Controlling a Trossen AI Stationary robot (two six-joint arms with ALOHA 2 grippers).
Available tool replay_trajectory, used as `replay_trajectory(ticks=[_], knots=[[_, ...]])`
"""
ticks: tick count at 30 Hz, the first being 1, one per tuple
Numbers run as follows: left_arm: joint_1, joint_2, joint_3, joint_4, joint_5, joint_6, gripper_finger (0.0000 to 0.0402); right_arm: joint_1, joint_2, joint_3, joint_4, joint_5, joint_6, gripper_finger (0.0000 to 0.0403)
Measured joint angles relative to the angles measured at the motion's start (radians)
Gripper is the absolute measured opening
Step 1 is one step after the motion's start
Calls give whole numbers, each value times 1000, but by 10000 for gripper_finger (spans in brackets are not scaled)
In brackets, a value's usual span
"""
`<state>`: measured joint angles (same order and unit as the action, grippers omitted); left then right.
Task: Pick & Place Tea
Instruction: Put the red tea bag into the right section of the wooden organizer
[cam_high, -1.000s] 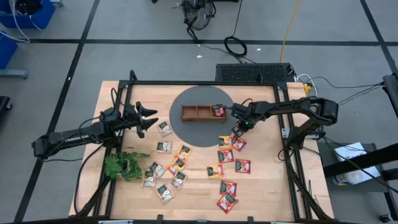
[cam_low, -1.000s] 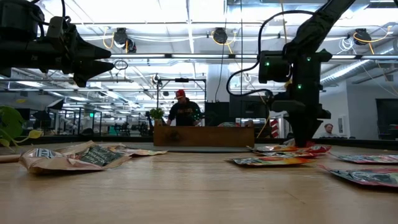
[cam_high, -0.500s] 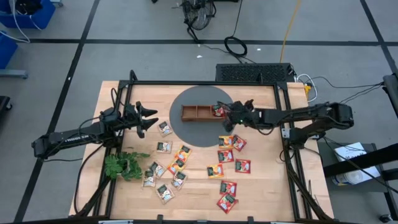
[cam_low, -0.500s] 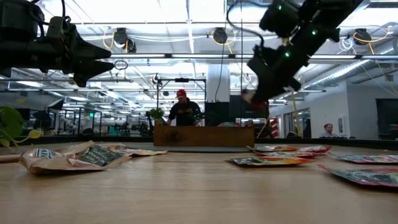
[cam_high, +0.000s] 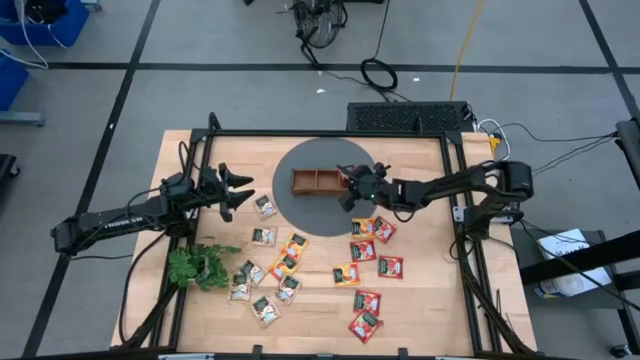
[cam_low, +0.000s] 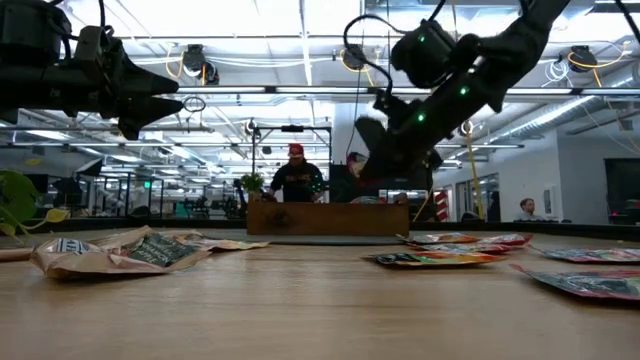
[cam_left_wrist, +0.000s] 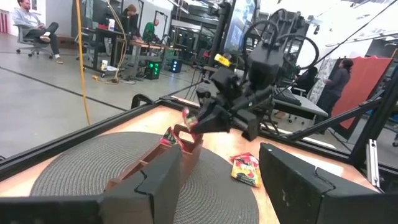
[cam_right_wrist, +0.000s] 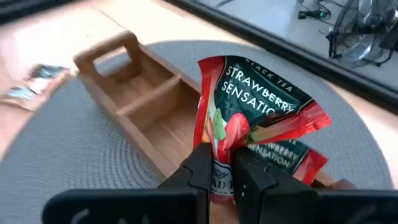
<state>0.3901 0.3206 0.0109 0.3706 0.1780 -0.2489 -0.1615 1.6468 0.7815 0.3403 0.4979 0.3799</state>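
My right gripper (cam_high: 352, 190) hangs over the right end of the brown wooden tray (cam_high: 322, 182) and is shut on a red tea sachet (cam_right_wrist: 255, 106). Another red sachet (cam_right_wrist: 292, 155) lies in the tray's right compartment. More red (cam_high: 363, 250), orange-yellow (cam_high: 290, 255) and pale green-printed sachets (cam_high: 262, 207) lie flat on the table. My left gripper (cam_high: 245, 192) is open and hovers left of the tray, above the table (cam_low: 150, 100). Its two fingers frame the left wrist view (cam_left_wrist: 224, 168). My right gripper pinches the red sachet between its two fingers at one edge (cam_right_wrist: 214, 152), close to a corner. The rest of the sachet sticks out past the fingertips (cam_right_wrist: 202, 163). It is lifted clear, above the tray's right end (cam_left_wrist: 186, 115). The arm reaches in from the table's right.
The tray sits on a round grey mat (cam_high: 300, 205) at the far middle of the table. A green leafy sprig (cam_high: 195, 265) lies near the left front. A black frame (cam_high: 455, 200) borders the table. People stand in the room behind (cam_low: 295, 180).
My right gripper has risen from the red sachets on the table's right with one sachet pinched. It has carried it toward the far left, to above the tray's right end, tipping from pointing down to a slant. The left arm has kept still.
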Motion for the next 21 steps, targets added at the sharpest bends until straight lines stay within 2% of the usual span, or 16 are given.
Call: replay_trajectory(ticks=[8,14,21], knots=[[0,0,0,0,2,0,214,-28,82,1,52,4,35,29],[0,0,0,0,1,-1,214,-29,82,1,81,4,29,89],[0,0,0,0,1,-1,214,-29,81,1,98,4,27,125]])
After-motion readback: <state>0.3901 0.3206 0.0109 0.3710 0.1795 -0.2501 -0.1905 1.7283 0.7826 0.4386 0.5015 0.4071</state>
